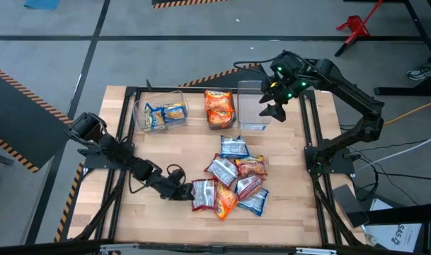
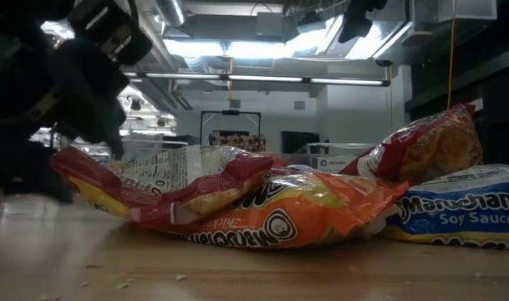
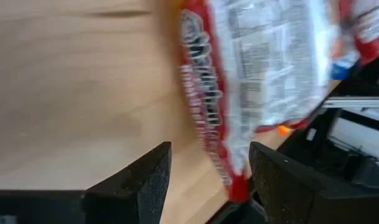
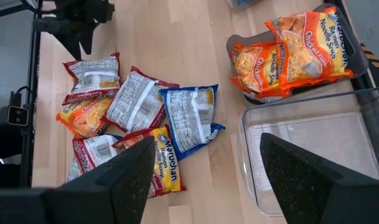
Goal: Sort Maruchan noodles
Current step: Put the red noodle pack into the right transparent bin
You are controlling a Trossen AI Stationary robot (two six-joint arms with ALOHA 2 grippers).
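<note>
Several Maruchan packets lie in a loose, partly overlapping pile on the wooden table, some blue-and-yellow, some orange, some red-and-silver. My left gripper is low at the pile's left end and open. The red edge of a red-and-silver packet reaches in between its fingers. That packet rests on the table and on an orange packet. My right gripper hangs open above an empty clear bin, touching nothing. Blue packets sit in the left bin and orange ones in the middle bin. My left gripper comes slanting down from the table's left side at the red-and-silver packet's left edge. The edge lies between the open fingers, close to one finger. I cannot tell whether they touch. The packet lies on the table.
Three bins stand in a row along the far side of the table. A black metal frame runs around the tabletop. Bare wood lies between the bins and the pile, and to the pile's left.
</note>
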